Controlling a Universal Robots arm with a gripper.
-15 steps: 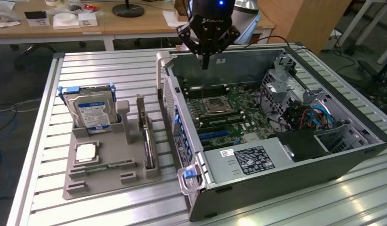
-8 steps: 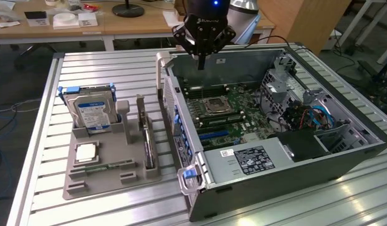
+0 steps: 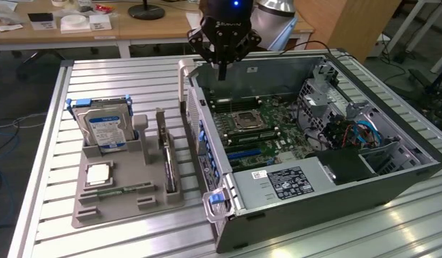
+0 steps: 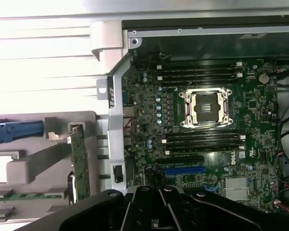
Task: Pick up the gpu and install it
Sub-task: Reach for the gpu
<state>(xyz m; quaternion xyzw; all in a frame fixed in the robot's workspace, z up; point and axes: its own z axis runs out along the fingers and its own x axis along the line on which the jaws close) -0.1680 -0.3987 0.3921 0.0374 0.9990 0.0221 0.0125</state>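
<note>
A black robot gripper [image 3: 222, 74] hangs over the rear corner of an open grey metal computer case [image 3: 350, 196], top centre of the exterior frame. Its jaws are pressed together and hold nothing.

The gpu [image 3: 165, 161], a flat card with a green circuit board and dark shroud, stands on edge in a slot of the grey moulded plastic tray [image 3: 113, 207]. The tray sits on the slatted aluminium worktop [image 3: 120, 80], to the exterior view's left of the case, which puts the gpu below-left of the jaws in the frame. Card and jaws are well apart, with the case's rear wall between them. The card's long axis runs from mid-frame down towards the lower edge, roughly parallel to that wall, with its thin edge facing up.

The wrist view shows the gpu [image 4: 78, 159] edge-on beside the case. There the gripper [image 4: 159, 209] is over the green motherboard [image 4: 202, 106]. A silver hard drive with a blue-and-white label [image 3: 102, 129] stands in the tray, farther to the exterior view's left.

By this showing the pick-up has not begun: the card sits untouched in its slot, and the blue expansion slot [image 4: 184, 170] on the board is vacant.
</note>
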